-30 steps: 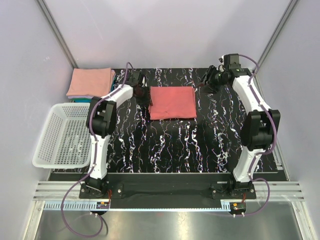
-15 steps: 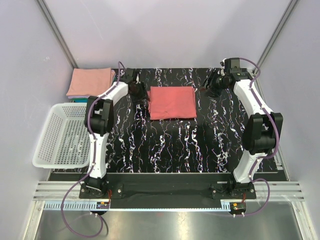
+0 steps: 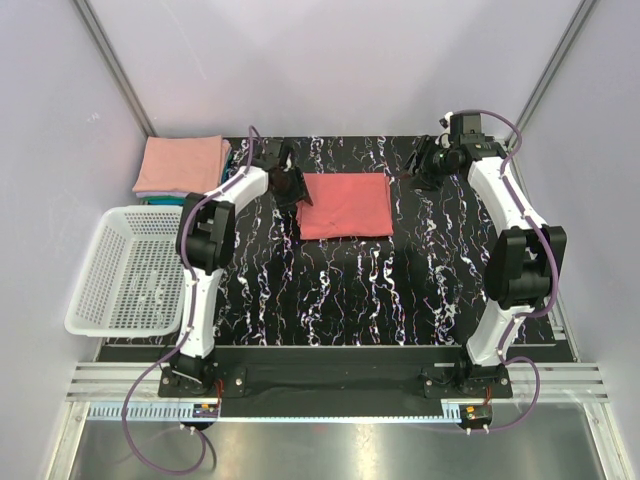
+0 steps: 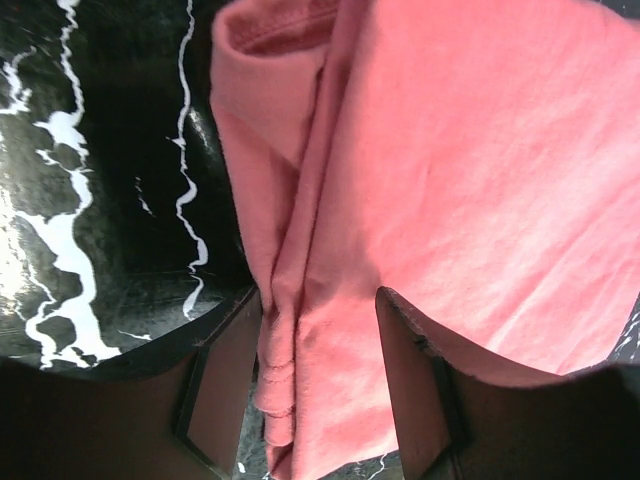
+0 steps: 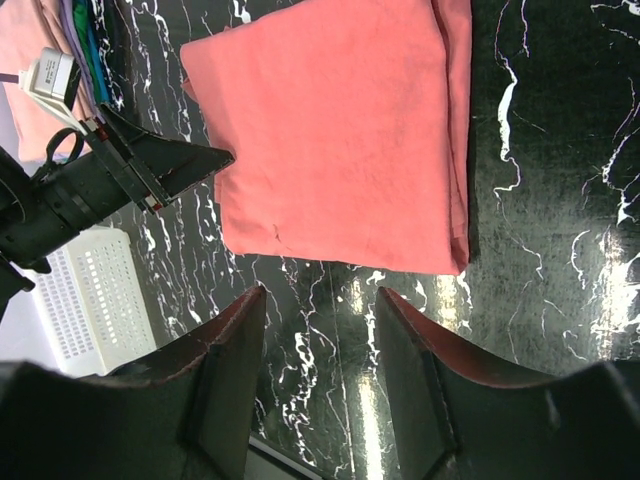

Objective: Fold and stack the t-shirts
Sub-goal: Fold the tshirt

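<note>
Coral-red folded cloth t-shirt (image 3: 345, 205) is laid flat as a rectangle at far centre of the black white-veined bench (image 3: 350, 290). Left tool (image 4: 320, 298) is set at the shirt's left edge, its fingers (image 4: 225, 385) parted to a medium gap, with the layered fold edge lying between them, not pinched. Right tool (image 5: 320, 305) is held off the shirt's right side, above the bench, parted about the same, nothing held. Salmon-pink folded t-shirt (image 3: 182, 165) is stacked on a teal one (image 5: 98, 45) at the far-left corner, just behind the white plastic mesh basket (image 3: 110, 215).
</note>
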You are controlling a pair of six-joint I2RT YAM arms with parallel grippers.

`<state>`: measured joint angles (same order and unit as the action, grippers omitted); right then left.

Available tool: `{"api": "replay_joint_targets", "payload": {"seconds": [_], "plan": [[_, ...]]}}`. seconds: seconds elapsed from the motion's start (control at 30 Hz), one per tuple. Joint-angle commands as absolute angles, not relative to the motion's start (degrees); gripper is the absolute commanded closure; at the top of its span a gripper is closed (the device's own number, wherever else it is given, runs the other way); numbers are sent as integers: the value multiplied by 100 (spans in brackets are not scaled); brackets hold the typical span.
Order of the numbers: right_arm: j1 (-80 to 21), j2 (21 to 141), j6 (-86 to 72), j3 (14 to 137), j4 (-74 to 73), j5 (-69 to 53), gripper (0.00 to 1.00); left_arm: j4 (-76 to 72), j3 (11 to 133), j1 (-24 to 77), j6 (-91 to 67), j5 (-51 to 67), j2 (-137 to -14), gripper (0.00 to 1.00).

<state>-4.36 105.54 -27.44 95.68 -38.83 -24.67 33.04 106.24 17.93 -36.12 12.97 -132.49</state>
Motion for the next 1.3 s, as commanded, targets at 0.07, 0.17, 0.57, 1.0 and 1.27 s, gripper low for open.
{"api": "replay_joint_targets", "payload": {"seconds": [0.07,0.17,0.57,1.0,1.27], "plan": [[-431,10459,-2496,9668,-3832,-2540,44,3744,10468,1916,-3700,818,-13447,46],[-396,10494,-2479,9721,-3832,-2610,44,3779,10590,1969,-3665,747,-13570,55],[-369,10485,-2742,9694,-3446,-2839,45,4375,11653,2039,-3131,124,-13474,100],[-378,10828,-3515,9721,-2436,-3339,46,4886,12857,1363,-1556,-808,-12920,100],[-378,11355,-3761,9923,-2022,-3551,45,4668,13069,862,-994,-1397,-12569,100]]}}
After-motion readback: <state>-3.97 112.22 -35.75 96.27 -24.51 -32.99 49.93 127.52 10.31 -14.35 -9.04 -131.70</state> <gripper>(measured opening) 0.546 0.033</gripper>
